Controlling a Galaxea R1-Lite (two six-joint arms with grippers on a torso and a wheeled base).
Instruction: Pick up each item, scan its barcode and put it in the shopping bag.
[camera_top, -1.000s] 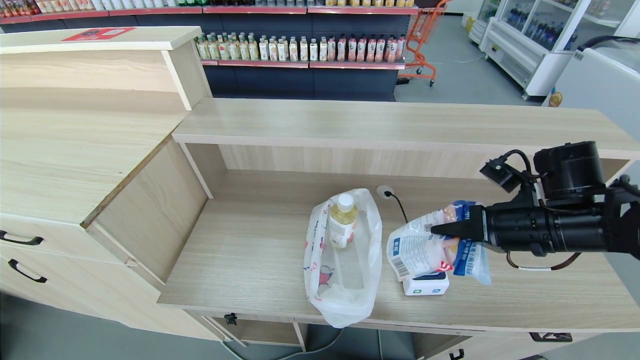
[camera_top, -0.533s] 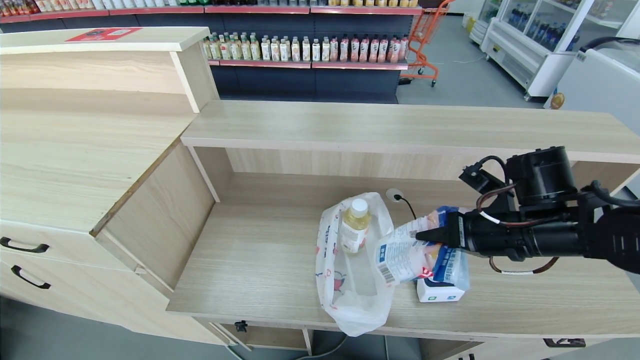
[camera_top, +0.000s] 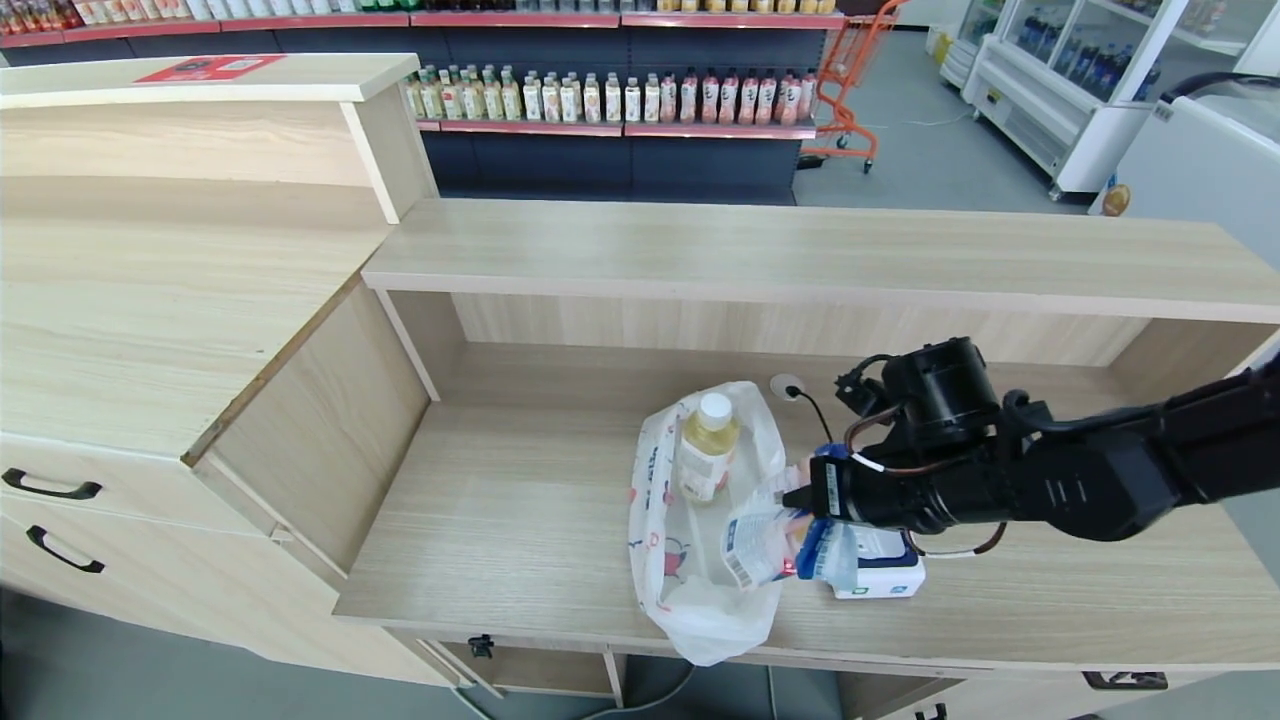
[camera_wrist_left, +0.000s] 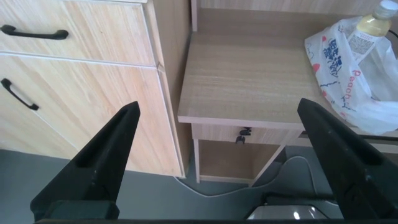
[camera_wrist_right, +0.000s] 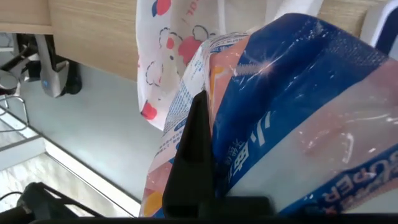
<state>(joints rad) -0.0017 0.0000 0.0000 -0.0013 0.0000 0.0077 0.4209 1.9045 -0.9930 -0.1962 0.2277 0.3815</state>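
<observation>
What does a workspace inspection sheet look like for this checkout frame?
Surface: wooden counter, bare to the left of the bag.
Job's things: white bag open at the front edge; bottle upright inside it; packet held at the bag's right rim, barcode facing up; scanner right of the bag.
Clutter: nothing seen.
Hands: right hand shut on the packet; left hand open, raised beside the counter, holding nothing.
Cables: black cable runs from a socket towards the scanner; its end is hidden.
Surroundings: shelves of drinks, drawers, orange cart, fridges.
</observation>
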